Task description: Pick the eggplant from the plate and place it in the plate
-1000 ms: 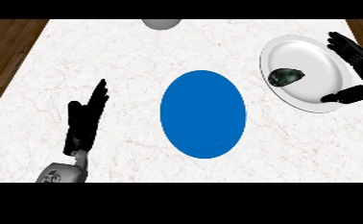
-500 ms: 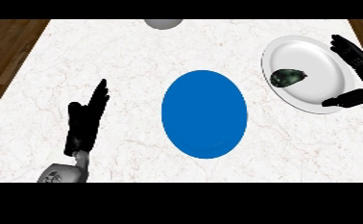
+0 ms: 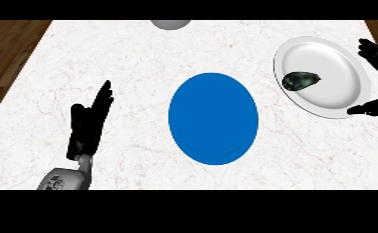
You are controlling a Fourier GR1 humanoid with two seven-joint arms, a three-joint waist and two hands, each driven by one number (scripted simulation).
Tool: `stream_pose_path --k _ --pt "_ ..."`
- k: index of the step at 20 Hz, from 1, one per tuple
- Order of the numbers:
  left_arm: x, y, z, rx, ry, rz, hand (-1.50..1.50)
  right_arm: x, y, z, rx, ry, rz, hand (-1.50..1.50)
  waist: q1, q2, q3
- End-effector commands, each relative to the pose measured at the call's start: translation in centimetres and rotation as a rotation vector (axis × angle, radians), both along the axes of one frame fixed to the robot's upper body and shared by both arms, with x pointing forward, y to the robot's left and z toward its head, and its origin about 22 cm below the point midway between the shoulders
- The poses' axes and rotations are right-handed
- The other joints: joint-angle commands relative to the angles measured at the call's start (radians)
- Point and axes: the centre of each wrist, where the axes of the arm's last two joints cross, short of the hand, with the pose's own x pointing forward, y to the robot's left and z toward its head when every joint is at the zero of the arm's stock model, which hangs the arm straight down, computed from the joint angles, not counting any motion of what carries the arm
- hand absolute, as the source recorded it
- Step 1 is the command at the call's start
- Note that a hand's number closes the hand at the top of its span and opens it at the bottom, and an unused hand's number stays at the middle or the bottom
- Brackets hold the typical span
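Eggplant (image 3: 301, 80) sits on the white plate (image 3: 332, 57) at the far right of the marble counter (image 3: 133, 52), on the plate's left half, close to its left rim. It looks dark and glossy and lies free, nothing touching it.

Right hand (image 3: 367, 52) is mostly cut off by the right edge. Only dark tips show: one cluster past the plate's far-right rim, another at its near-right rim. They bracket the plate's right side, well apart from the eggplant. Can't tell whether that hand is open or curled.

Left hand (image 3: 90, 122) is at the near left, forearm (image 3: 65, 179) coming up from the lower edge. Fingers are straight and pointing away toward the far side, thumb splayed to the left, so spread out and holding nothing. It's resting over bare counter, well apart from both plates.

Blue plate (image 3: 213, 118) is centre, between the two hands, nothing on it.

Grey rounded object (image 3: 170, 24) sits at the far edge, partly cut off; can't identify it.
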Motion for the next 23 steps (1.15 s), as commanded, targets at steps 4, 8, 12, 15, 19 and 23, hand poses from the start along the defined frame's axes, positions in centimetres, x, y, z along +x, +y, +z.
stream_pose_path --k 4,8,12,15,19,23 --pt "1.0 -0.7 1.1 -0.015 -0.014 0.009 0.00 -1.0 -1.5 0.4 0.059 -0.050 0.019 -1.50 -0.002 0.001 0.002" --pt "0.3 0.0 0.6 0.005 -0.020 -0.004 0.00 -2.0 -1.7 -1.0 0.089 -0.054 -0.019 -1.50 0.010 0.007 0.004" --pt "0.0 -0.1 -0.3 -0.007 0.004 -0.009 0.00 -2.9 -2.5 -1.2 0.078 -0.075 -0.061 -1.50 0.002 0.008 0.004" --pt "0.1 -0.7 -0.1 -0.011 -0.003 -0.012 0.00 -2.4 -3.8 1.7 0.064 -0.067 -0.114 -1.50 0.016 0.009 0.004" --pt "0.4 -1.3 0.0 -0.009 -0.015 -0.036 0.00 -2.5 -3.1 0.3 0.048 -0.061 -0.125 -1.50 0.018 0.013 0.004" --pt "0.9 -0.3 0.5 -0.003 -0.010 -0.029 0.00 -2.8 -3.6 0.7 0.024 -0.078 -0.144 -1.50 0.019 0.015 0.005"
